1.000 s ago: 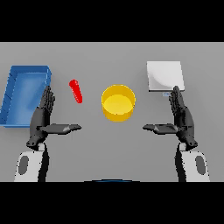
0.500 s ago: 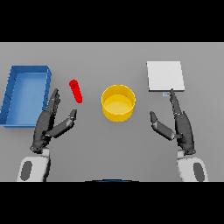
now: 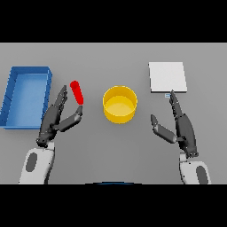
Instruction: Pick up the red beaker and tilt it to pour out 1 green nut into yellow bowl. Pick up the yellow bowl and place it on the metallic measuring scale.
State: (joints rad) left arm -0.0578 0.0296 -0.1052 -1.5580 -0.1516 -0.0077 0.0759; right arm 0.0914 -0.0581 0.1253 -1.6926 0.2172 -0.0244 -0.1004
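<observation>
Two dark hands show above the grey worktop (image 3: pixel 133 142), both with fingers straight and spread, holding nothing. The left hand (image 3: pixel 55 119) reaches up from the lower left, its fingers pointing up and slightly right, the thumb angled out toward the right. The thumb tip lies just below the lower end of the red beaker (image 3: pixel 77 92), and the fingertips sit just left of it; whether anything touches the beaker cannot be told. The beaker is a small red cylinder tilted a little, its top leaning left. Left of this hand lies a blue tray (image 3: pixel 13 95), near the worktop's left edge.

The right hand (image 3: pixel 181 126) rises from the lower right, fingers pointing up, thumb stuck out to the left. Its longest fingertip reaches the lower edge of the metallic measuring scale (image 3: pixel 167 76), a pale square plate at the upper right.

Between the hands, apart from both, stands the yellow bowl (image 3: pixel 119 104), upright, right of the beaker.
</observation>
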